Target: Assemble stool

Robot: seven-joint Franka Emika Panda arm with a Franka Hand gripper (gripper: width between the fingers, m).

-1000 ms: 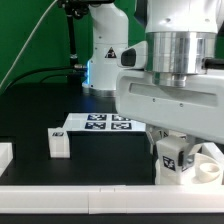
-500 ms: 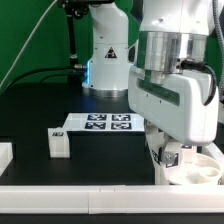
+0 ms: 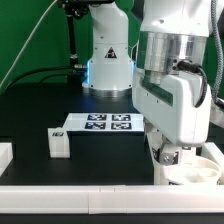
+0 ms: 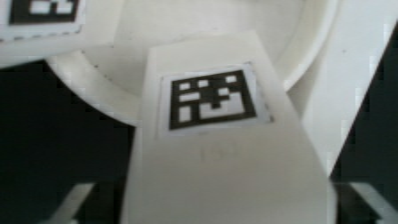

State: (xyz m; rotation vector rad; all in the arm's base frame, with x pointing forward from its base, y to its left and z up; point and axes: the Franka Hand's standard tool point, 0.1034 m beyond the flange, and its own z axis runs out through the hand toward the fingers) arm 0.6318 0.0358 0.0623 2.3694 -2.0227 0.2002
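Observation:
My gripper (image 3: 172, 152) is at the exterior view's lower right, opening around a white block leg (image 3: 173, 157) that stands upright on the round white seat disc (image 3: 203, 168). In the wrist view the leg (image 4: 217, 100) with its black-and-white tag fills the middle, and the seat disc (image 4: 111, 82) curves behind it. My gripper (image 4: 217, 205) is letting go of the leg, and a light grey finger (image 4: 71, 205) shows at each side. A second leg (image 3: 58, 143) stands alone on the black table further to the exterior view's left. The third leg is not clearly in view.
The marker board (image 3: 100, 123) lies flat behind the loose leg. A white border rail (image 3: 80, 190) runs along the front edge. A white block (image 3: 5, 153) sits at the far left edge. The robot base (image 3: 108, 60) stands at the back.
My wrist has turned about its vertical axis over the seat disc, and the upright leg turned with it. The gripper has moved slightly sideways. The loose leg has not moved.

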